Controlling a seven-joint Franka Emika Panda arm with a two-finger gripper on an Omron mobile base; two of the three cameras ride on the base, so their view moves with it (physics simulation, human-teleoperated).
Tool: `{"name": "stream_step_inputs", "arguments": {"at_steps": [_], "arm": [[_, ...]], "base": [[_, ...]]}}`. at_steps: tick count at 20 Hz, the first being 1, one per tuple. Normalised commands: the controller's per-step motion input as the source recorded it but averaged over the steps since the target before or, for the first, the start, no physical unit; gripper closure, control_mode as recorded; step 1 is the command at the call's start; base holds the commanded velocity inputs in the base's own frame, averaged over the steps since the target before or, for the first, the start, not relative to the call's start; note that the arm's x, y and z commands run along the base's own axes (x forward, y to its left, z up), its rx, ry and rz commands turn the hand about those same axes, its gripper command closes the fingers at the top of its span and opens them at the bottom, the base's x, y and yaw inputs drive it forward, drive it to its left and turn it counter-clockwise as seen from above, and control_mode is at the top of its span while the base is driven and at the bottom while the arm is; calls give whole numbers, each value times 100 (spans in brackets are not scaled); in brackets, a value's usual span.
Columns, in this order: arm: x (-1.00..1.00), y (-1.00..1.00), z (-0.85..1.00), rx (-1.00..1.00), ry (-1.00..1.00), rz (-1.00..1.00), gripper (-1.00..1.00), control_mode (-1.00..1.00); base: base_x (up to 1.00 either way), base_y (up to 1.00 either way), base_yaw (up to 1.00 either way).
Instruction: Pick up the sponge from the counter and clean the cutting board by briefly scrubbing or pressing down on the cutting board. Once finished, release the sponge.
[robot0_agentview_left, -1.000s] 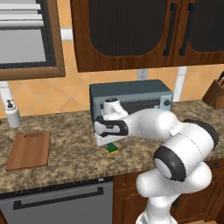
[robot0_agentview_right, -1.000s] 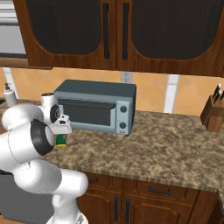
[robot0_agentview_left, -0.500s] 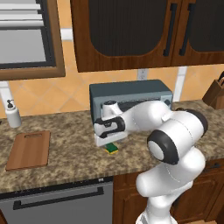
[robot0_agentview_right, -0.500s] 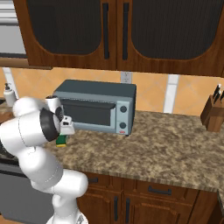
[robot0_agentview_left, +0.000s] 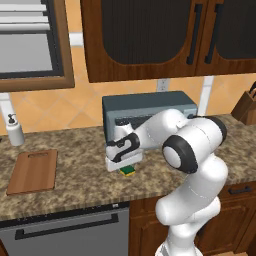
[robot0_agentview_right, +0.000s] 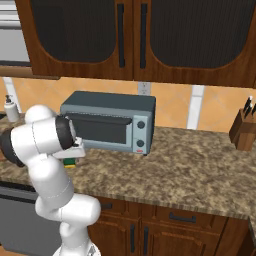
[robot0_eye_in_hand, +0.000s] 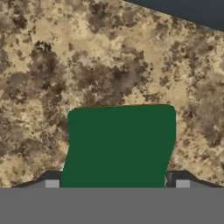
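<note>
- Sponge (robot0_eye_in_hand: 119, 146) lies on the counter (robot0_agentview_left: 75, 185) before the toaster oven (robot0_agentview_left: 150, 107), between the gripper (robot0_eye_in_hand: 117, 183) tips (grip not confirmed; I cannot tell).
- Risk: lifting early drops it, far from the cutting board (robot0_agentview_left: 34, 171).

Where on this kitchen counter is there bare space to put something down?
Bare counter lies between the cutting board and the sponge, and a wide stretch between the toaster oven and the knife block. It is crowded around the sponge, where the gripper hangs before the oven.
</note>
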Motion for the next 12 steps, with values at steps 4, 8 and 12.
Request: {"name": "stream_step_inputs", "arguments": {"at_steps": [4,8,12], "arm": [[0,25,-65,0,0,0,100,-100],[-1,0,-26,0,0,0,100,-100],[-41,-4,1,1,-1,0,100,-100]], "base": [[0,0,0],[0,0,0],[0,0,0]]}}
